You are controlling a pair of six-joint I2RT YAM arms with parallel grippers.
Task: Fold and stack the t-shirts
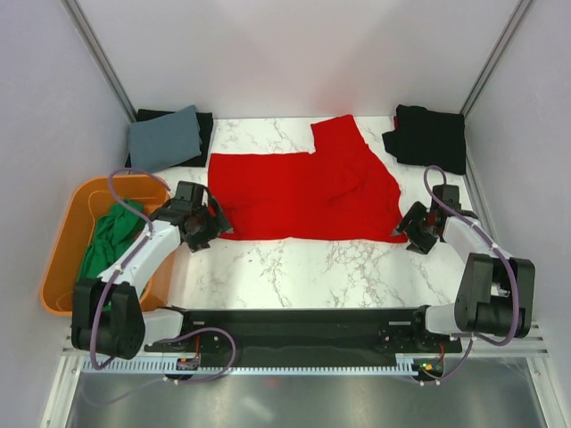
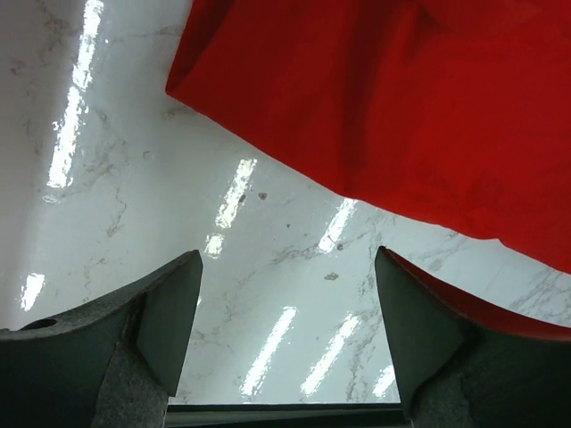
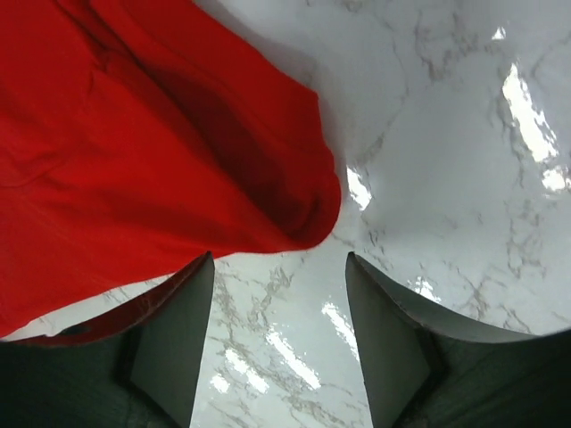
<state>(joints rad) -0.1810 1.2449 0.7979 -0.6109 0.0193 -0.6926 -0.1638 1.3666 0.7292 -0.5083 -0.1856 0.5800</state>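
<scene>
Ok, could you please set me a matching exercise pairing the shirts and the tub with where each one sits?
Things:
1. red t-shirt
2. green t-shirt
3. grey-blue t-shirt
4. orange tub

Places:
A. inside the tub
B. along the left side of the table
C. spread out mid-table
D. far left corner, on top of a black shirt

Pairs: 1-C; 2-A; 3-D; 4-B.

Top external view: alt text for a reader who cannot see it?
A red t-shirt lies on the marble table, with the left gripper and right gripper open at its near corners. A green t-shirt sits in the orange tub.
</scene>
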